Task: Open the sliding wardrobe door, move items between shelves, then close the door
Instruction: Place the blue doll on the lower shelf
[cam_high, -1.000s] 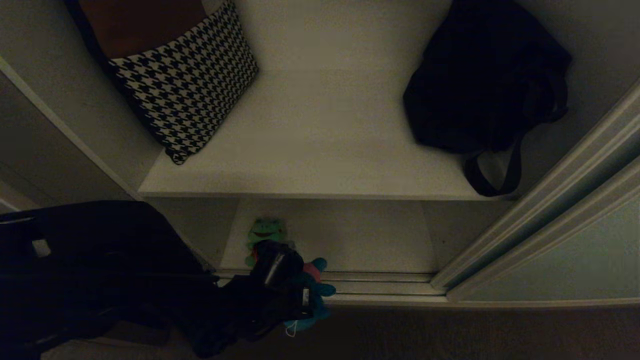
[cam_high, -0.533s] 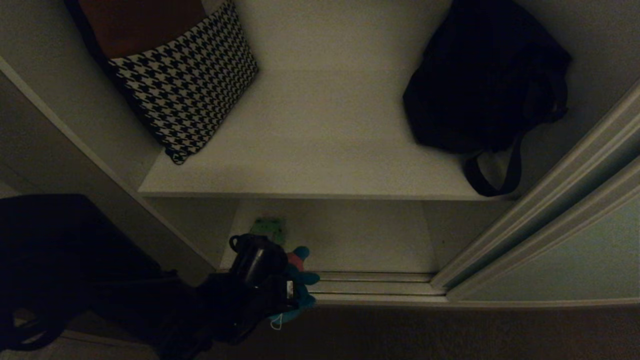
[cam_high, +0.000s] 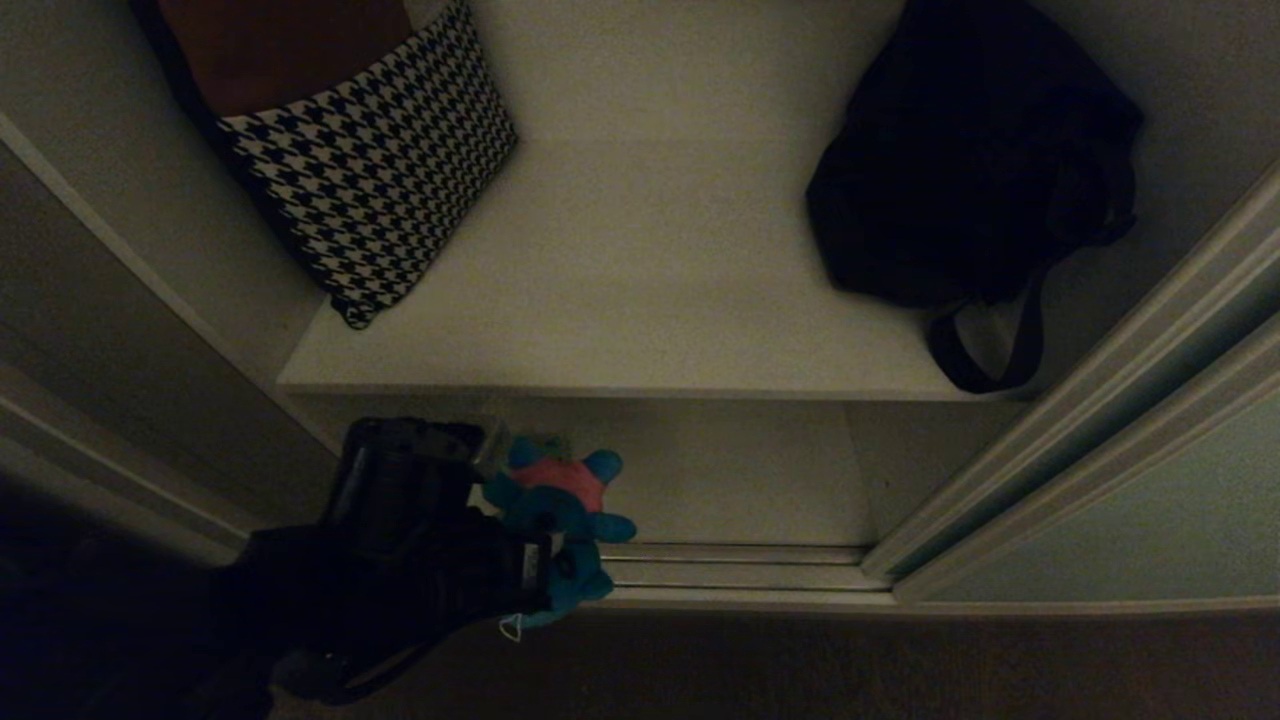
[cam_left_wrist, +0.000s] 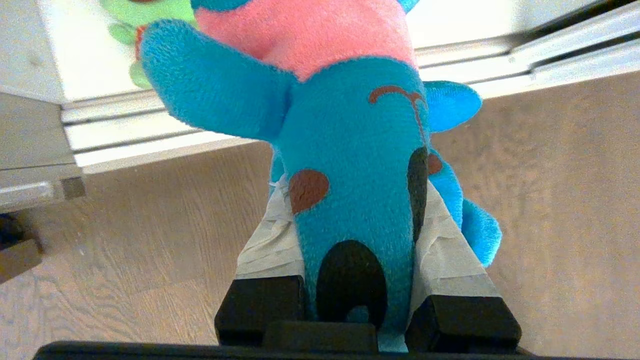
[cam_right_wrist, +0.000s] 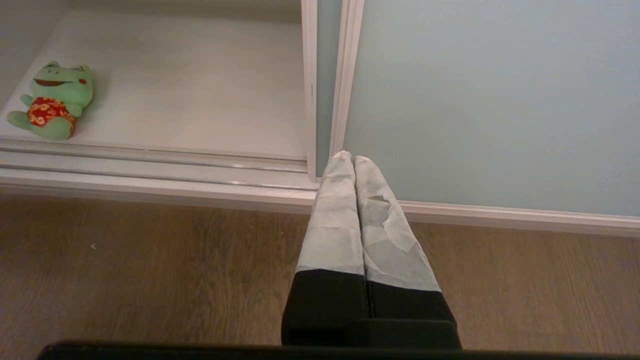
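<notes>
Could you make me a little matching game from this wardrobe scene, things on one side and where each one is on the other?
Things:
1. blue plush toy
2. green frog
3. houndstooth cushion
4. black bag

Places:
A. lying on the lower shelf, just behind the rails
B. right side of the upper shelf
C. clamped in the left gripper, off the shelf
D. propped at the left side of the upper shelf

Pairs: 1-C, 2-A, 3-D, 4-B
</notes>
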